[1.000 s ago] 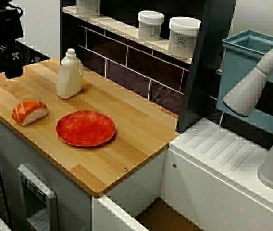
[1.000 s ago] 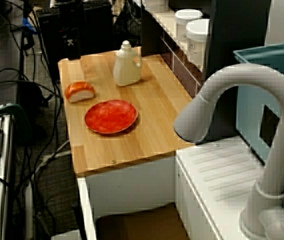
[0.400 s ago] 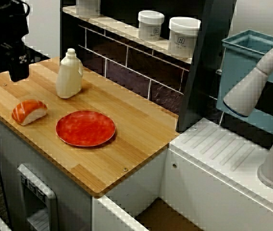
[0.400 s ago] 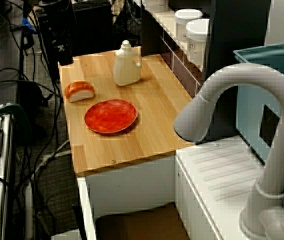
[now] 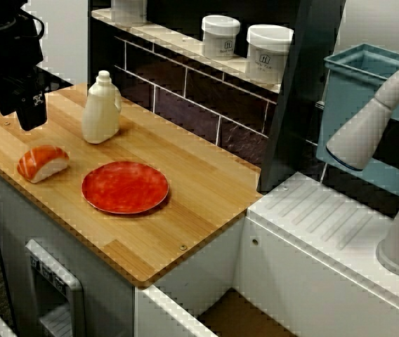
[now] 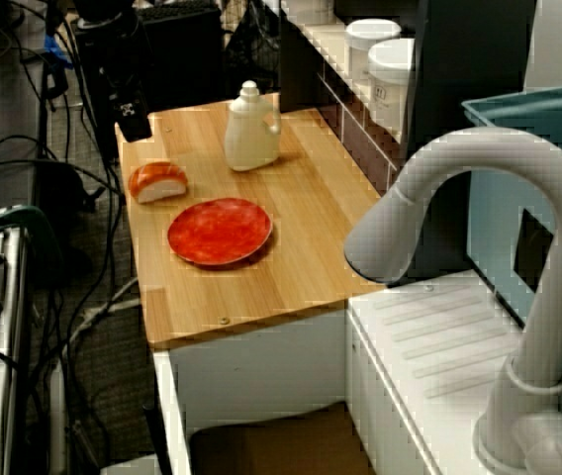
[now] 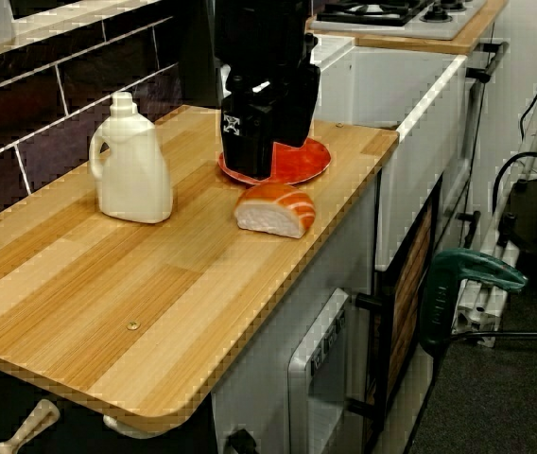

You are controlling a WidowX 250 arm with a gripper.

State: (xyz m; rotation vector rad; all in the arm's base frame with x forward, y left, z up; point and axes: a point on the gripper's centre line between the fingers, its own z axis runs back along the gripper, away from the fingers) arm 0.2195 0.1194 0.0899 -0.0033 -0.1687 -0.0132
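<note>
Tabletop [image 7: 108, 284]: light wood planks; bare at the near end in the low view from the tabletop end.
Jug [image 7: 134, 170]: cream plastic, with handle and cap; upright on the tabletop close to the tiled wall, well apart from the sushi.
Salmon sushi piece [image 7: 275, 209]: orange topping over white rice; lying on the tabletop near its front edge, near the plate but apart from it.
Pincer [image 7: 261, 168]: black, pointing down, clear of the tabletop surface. Spread or pressed together: cannot tell from any view. Nearest thing: the salmon sushi piece, not touched. In the low view, overlaps the plate behind it. In the high view across the tabletop [image 5: 31, 116], hangs over the back corner of the planks, beyond the sushi and beside the jug. In the view from behind the faucet [image 6: 133, 121], sits at the far corner of the tabletop.
Plate [image 7: 304, 163]: red, round, flat on the tabletop; partly hidden in the low view, fully visible in the high view [image 5: 125, 187].
Tubs [image 5: 220, 35]: two white lidded containers on the ledge above the dark tiles.
Faucet [image 5: 375, 126]: pale grey, arched, over the white drainer beyond the tabletop end.
Bin [image 5: 361, 91]: teal, behind the faucet.
</note>
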